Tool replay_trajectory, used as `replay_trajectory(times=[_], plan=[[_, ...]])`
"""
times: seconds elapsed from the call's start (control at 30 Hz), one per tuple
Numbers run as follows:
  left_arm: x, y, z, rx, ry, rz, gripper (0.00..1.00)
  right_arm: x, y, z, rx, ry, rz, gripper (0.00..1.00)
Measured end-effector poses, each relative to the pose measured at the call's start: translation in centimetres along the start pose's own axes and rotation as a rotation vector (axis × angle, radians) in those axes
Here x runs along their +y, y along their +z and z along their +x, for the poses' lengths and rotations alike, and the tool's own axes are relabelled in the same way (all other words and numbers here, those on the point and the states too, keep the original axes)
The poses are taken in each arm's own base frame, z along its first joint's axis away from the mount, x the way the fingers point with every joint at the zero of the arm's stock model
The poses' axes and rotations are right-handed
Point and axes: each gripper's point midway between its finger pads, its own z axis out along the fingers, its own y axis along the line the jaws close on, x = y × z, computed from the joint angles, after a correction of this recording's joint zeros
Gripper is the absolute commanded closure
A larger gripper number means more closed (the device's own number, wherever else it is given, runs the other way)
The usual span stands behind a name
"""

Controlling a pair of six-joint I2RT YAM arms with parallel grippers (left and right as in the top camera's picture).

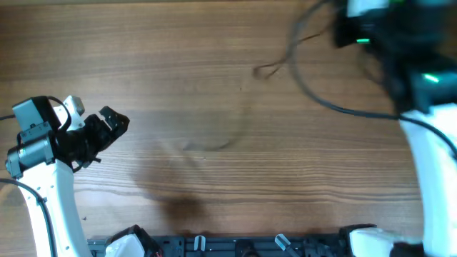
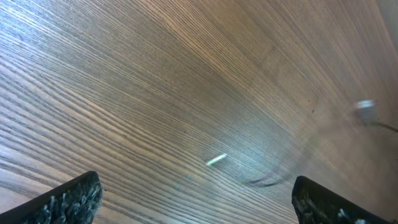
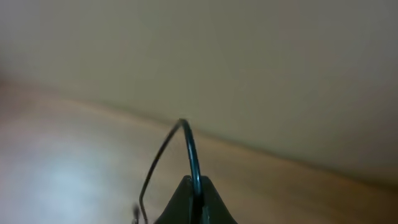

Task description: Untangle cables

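Observation:
A thin dark cable hangs from my right gripper at the far right of the table and ends in a small loop on the wood. In the right wrist view the fingers are shut on this cable, which arches up out of them. A faint, blurred strand lies near the table's middle. My left gripper is open and empty at the left, apart from the strands. In the left wrist view its fingers frame bare wood, with a blurred strand and a small plug end ahead.
A thicker black cable fixed to the right arm sweeps across the wooden table at the right. The arm bases and a black rail line the front edge. A wall rises behind the table's far edge.

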Motion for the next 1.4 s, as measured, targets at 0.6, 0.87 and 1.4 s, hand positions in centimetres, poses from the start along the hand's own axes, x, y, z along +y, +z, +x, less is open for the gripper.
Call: replay_trajectory(times=[0.6,0.87,1.4], plan=[[0.0,0.0,0.1,0.004,-0.002,-0.001,0.01,-40.6,-21.0,8.1,-0.343,0.572,0.935,0.96],[0.1,0.0,0.3,0.011,-0.005,-0.003,0.00,-43.6,-23.7,24.8,-0.229,1.329,1.058,0.01],[0.2,0.0,1.0,0.042,-0.019,-0.007,0.00,-27.2,-20.9,37.8,0.504,2.125,1.218,0.00]])
